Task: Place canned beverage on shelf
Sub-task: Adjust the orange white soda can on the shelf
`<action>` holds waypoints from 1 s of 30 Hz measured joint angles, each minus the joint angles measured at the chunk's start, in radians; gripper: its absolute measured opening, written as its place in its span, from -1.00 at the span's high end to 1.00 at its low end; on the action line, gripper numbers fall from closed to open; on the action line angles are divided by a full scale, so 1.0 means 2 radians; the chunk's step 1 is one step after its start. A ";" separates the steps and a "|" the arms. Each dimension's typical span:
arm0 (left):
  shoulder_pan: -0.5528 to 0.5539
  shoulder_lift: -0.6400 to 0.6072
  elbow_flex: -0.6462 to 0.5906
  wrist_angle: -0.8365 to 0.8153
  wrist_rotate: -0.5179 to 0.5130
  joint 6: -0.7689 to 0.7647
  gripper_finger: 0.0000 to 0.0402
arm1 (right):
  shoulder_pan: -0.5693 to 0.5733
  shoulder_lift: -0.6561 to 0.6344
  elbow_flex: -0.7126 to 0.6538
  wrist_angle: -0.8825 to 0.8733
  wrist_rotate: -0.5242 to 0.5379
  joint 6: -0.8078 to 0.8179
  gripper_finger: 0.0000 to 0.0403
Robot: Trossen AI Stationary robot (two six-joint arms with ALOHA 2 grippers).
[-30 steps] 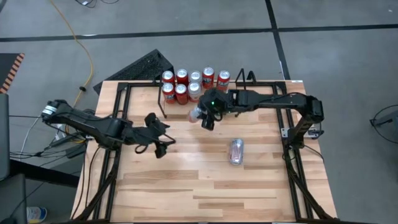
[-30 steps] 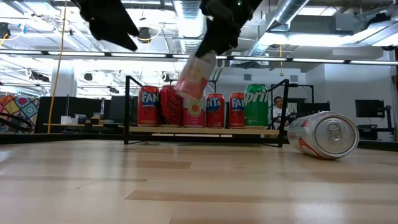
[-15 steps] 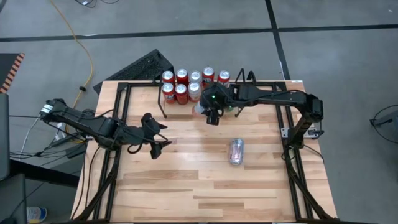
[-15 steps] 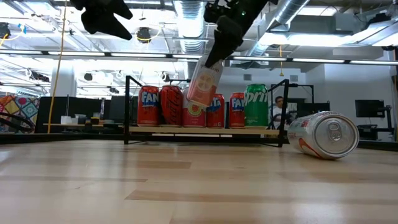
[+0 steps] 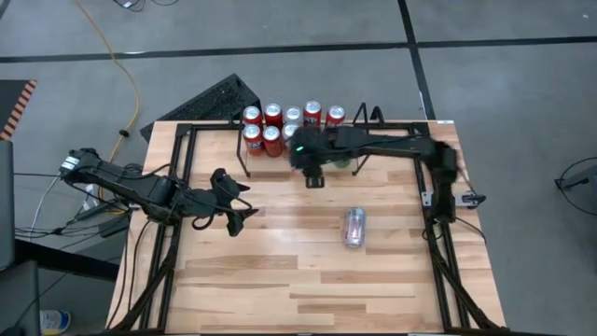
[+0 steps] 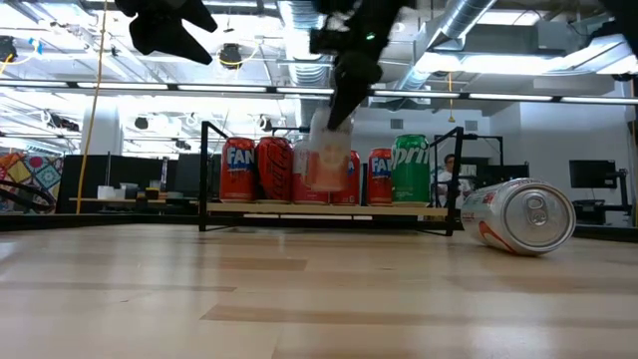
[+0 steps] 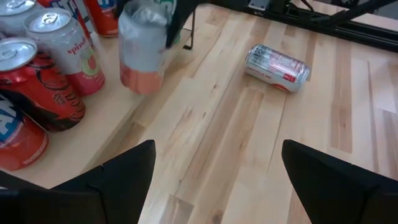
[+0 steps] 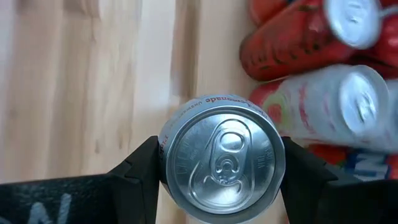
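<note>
One can (image 8: pixel 221 157) is hanging clamped in the right gripper (image 8: pixel 217 163) at the shelf (image 6: pixel 329 209) front (left gripper (image 5: pixel 224 201) idling open), needing lowering into a free slot.

Both arms (image 5: pixel 140 187) are built of dark, slender links. A green light (image 5: pixel 300 147) is seen near the right wrist. Flat black fingers (image 7: pixel 118 174) are fitted.

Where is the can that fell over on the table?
The tipped-over can lies on its side on the wooden table, right of the middle in the high view, nearer the front than the shelf and apart from both arms.
</note>
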 joint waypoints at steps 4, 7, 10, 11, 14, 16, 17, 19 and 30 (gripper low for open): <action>0.000 0.000 0.000 -0.001 0.000 -0.012 -0.66 | 0.007 0.075 0.138 -0.106 -0.008 -0.007 -0.13; -0.001 0.000 0.000 -0.004 0.002 -0.014 -0.66 | 0.008 0.108 0.212 -0.166 -0.011 -0.013 -0.13; -0.001 0.000 0.000 -0.004 0.004 -0.010 -0.66 | 0.008 0.134 0.243 -0.186 -0.012 -0.018 -0.13; -0.001 0.000 0.000 -0.004 0.004 -0.007 -0.66 | 0.007 0.138 0.247 -0.184 -0.012 -0.021 -0.13; -0.001 0.000 0.000 -0.004 0.005 0.003 -0.66 | -0.001 0.143 0.249 -0.182 -0.013 -0.025 -0.13; -0.001 0.000 0.000 -0.007 0.006 0.004 -0.66 | -0.008 0.144 0.248 -0.183 -0.017 -0.025 -0.13; -0.001 0.000 0.000 -0.010 0.006 0.005 -0.66 | -0.009 0.144 0.245 -0.179 -0.017 -0.026 -0.13; -0.001 0.000 0.000 -0.015 0.008 0.005 -0.66 | -0.012 0.144 0.242 -0.169 -0.020 -0.030 -0.13; -0.001 0.000 0.000 -0.014 0.001 0.007 -0.66 | -0.035 0.160 0.242 -0.148 -0.050 -0.031 -0.13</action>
